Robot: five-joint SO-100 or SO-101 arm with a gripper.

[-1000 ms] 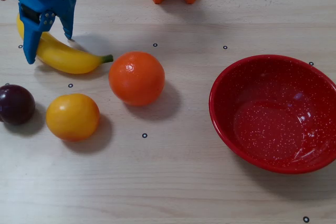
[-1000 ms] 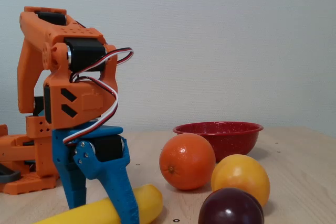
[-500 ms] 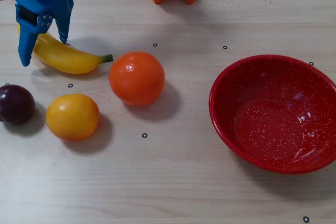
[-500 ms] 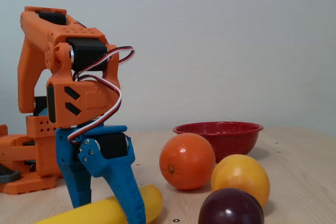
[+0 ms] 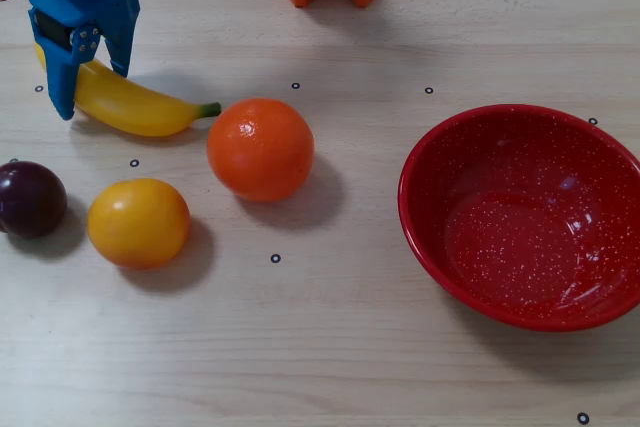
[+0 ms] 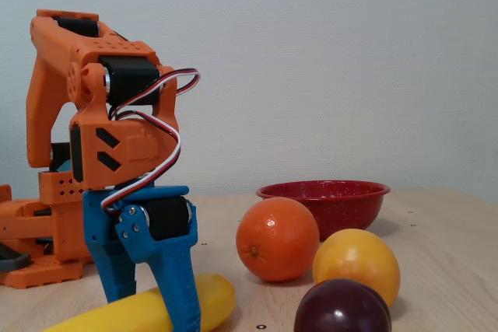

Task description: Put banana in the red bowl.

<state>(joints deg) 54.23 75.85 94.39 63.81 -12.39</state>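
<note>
— Where was the banana (image 5: 140, 107)?
— Upper left of the overhead view, on the table (image 5: 330, 347), blue gripper (image 5: 92, 92) closing around its left end.
— Neighbours?
— Orange (image 5: 260, 148) by its stem; yellow fruit (image 5: 138, 222) and plum (image 5: 31, 198) below.
— The bowl (image 5: 523, 215)?
— Far right, well apart.

The bench (image 5: 400, 347) looks like pale matt wood with fine grain. On it, the red bowl (image 5: 521, 215) is glossy and white-speckled. Left of the bowl, the banana (image 5: 140, 107) has smooth skin, and the blue tool (image 5: 92, 87) looks like matt plastic.
</note>
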